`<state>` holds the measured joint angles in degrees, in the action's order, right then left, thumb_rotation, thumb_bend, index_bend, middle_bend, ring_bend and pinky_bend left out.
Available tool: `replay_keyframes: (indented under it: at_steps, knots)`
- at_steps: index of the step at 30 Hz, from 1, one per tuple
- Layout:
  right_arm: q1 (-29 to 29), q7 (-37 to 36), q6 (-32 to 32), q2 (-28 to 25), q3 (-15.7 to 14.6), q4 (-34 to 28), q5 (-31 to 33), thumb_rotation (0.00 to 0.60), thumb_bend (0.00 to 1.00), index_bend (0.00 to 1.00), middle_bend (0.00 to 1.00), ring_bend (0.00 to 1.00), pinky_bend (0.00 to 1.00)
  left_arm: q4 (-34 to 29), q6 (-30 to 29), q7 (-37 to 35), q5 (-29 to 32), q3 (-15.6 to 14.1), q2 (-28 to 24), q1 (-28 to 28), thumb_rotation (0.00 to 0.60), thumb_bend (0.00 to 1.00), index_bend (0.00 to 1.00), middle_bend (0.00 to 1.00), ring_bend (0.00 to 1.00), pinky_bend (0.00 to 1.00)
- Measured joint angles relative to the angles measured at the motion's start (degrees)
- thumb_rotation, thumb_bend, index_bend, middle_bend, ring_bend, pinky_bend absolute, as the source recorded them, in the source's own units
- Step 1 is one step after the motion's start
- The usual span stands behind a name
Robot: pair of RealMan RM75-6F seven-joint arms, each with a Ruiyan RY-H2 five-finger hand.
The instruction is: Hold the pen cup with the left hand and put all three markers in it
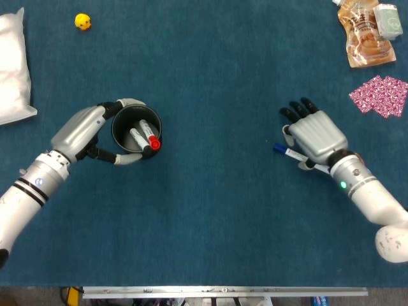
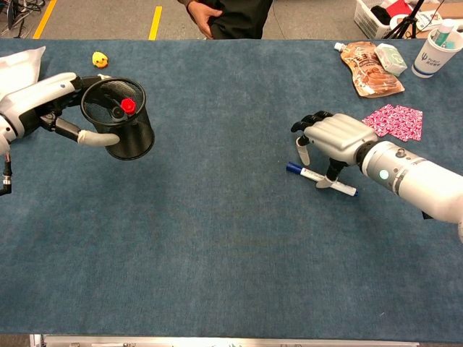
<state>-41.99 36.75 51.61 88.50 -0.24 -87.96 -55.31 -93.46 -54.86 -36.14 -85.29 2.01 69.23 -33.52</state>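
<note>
Toward the left side of the blue cloth-covered table (image 2: 217, 238), the black mesh pen cup (image 2: 119, 129) is sitting in the grip of the left hand (image 1: 86, 131), whose fingers are wrapping around its wall on both sides. Two markers are standing inside it, one with a red cap (image 1: 152, 144) and one with a dark cap (image 1: 144, 151), both leaning toward the cup's right wall in the head view. Well apart on the right, the third marker (image 2: 320, 180), white with a blue cap, is lying flat on the cloth. The right hand (image 2: 334, 136) is hovering over it with its fingers curled downward and a thumb tip reaching down beside the marker's barrel; whether it is actually gripping the marker cannot be told. Farther out, a white bag (image 1: 13, 67) and a small yellow toy (image 1: 82, 21) are lying at the far left, while a brown snack pouch (image 1: 365, 32) and pink patterned packets (image 1: 381, 95) are resting at the far right.
</note>
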Motion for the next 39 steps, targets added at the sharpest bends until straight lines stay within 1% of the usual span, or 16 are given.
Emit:
replay_keyframes:
  at_steps: [6, 11, 13, 28, 33, 39]
  knots:
    - [-0.67, 1.83, -0.29, 0.38, -0.42, 0.01, 0.25, 0.600, 0.13, 0.53, 0.14, 0.00, 0.00, 0.11, -0.32, -0.35, -0.18, -0.10, -0.04, 0.12, 0.505, 0.16, 0.20, 0.32, 0.26, 0.18]
    - [-1.03, 3.00, -0.14, 0.42, -0.86, -0.58, 0.20, 0.600, 0.23, 0.54, 0.14, 0.00, 0.00, 0.09, -0.54, -0.54, -0.28, -0.18, -0.17, 0.22, 0.505, 0.16, 0.20, 0.32, 0.26, 0.18]
    - [-1.15, 3.53, -0.04, 0.45, -1.11, -0.79, 0.01, 0.600, 0.25, 0.54, 0.14, 0.00, 0.00, 0.06, -0.54, -0.59, -0.34, -0.21, -0.19, 0.21, 0.506, 0.16, 0.20, 0.32, 0.26, 0.18]
    - [-1.09, 5.97, 0.98, 0.39, -3.33, -0.98, -3.07, 0.600, 0.27, 0.54, 0.14, 0.00, 0.00, -0.04, -0.72, -0.70, -0.47, -0.44, -0.30, 0.30, 0.508, 0.16, 0.20, 0.32, 0.25, 0.18]
    - [-0.97, 6.75, 1.37, 0.78, -3.78, -0.08, -4.27, 0.600, 0.29, 0.54, 0.14, 0.00, 0.00, -0.06, -0.83, -0.84, -0.55, -0.48, -0.38, 0.33, 0.505, 0.16, 0.20, 0.32, 0.25, 0.18]
    - [-0.54, 6.97, 2.12, 1.24, -3.78, 0.30, -5.22, 0.600, 0.34, 0.58, 0.16, 0.00, 0.00, -0.15, -1.14, -0.85, -0.76, -0.66, -0.44, 0.50, 0.505, 0.16, 0.20, 0.32, 0.25, 0.18]
